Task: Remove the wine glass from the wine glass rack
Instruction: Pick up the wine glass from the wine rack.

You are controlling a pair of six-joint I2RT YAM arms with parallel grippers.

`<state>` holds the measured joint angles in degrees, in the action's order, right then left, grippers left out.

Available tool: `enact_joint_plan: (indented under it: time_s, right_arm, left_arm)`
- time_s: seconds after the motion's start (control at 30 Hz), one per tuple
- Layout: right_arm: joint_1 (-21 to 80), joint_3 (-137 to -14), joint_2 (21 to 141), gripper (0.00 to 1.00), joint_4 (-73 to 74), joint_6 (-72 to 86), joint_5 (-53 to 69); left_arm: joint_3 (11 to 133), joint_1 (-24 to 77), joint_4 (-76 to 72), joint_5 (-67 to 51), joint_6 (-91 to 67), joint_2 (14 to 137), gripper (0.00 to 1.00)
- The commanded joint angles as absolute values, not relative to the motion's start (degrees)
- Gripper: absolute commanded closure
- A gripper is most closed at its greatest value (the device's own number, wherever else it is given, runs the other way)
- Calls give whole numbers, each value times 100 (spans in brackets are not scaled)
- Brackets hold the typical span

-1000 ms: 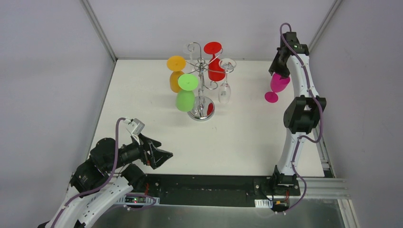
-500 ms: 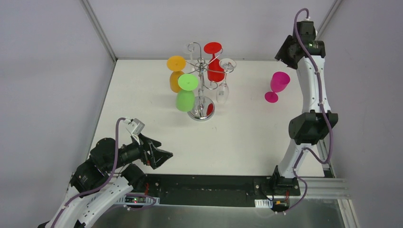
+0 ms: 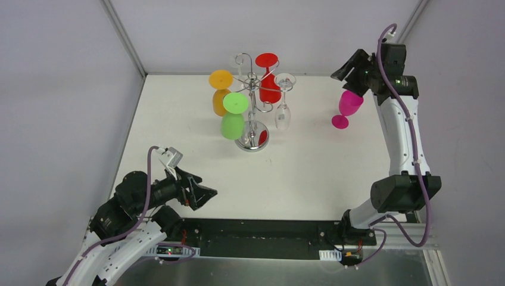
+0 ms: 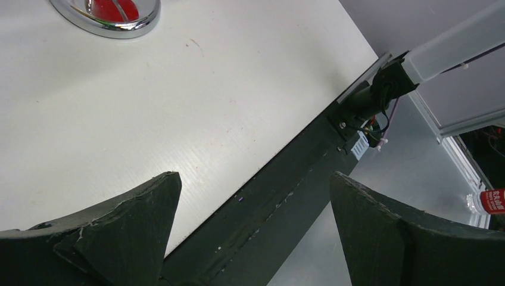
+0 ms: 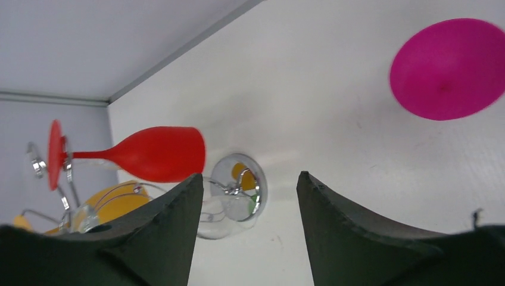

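The white table [image 3: 309,173] carries all items. The right arm [image 3: 400,134] reaches to the far right part of the table. The left arm [image 3: 119,235] sits folded low at the near left corner.

The wine glass rack [image 3: 255,140] stands upright at the far centre on its round mirrored base. Five glasses hang from it upside down: green glass [image 3: 232,126] and orange glass [image 3: 219,102] on its left, red glass [image 3: 271,90] and another clear glass behind, clear glass [image 3: 281,117] on its right.

The right gripper [image 5: 250,177] has its fingers spread with nothing between them. The left gripper [image 4: 255,176] is spread wide over the near table edge, also holding nothing.

The magenta wine glass [image 3: 349,104] is off the rack. It stands on its own foot on the table, well apart to the rack's right. In the top view the right gripper sits just by its rim. The wrist view places the glass outside the fingers.
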<state>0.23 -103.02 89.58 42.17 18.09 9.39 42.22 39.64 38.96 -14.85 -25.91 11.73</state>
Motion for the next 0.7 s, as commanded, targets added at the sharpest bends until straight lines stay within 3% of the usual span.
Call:
enact_joint_plan:
  time_s: [0.0, 0.23, 0.47, 0.5, 0.67]
  right_arm:
    - [121, -10172, 8510, 37, 3383, 2386, 2382]
    - [235, -9695, 8265, 37, 2339, 3394, 3421]
    - [547, -9831, 8587, 37, 2098, 3394, 3669]
    - [606, -9835, 8613, 37, 2059, 4062, 3668]
    - [807, -9836, 8752, 37, 1968, 4333, 3636]
  left_arm:
    - [4212, 3911, 3823, -1392, -2486, 1324, 1]
    - [4205, 3911, 3828, -1381, -2496, 1396, 1]
    - [4210, 3911, 3832, -1391, -2514, 1517, 1]
    - [4208, 3911, 3832, -1386, -2514, 1526, 1]
    - [4209, 3911, 3832, -1372, -2520, 1534, 1]
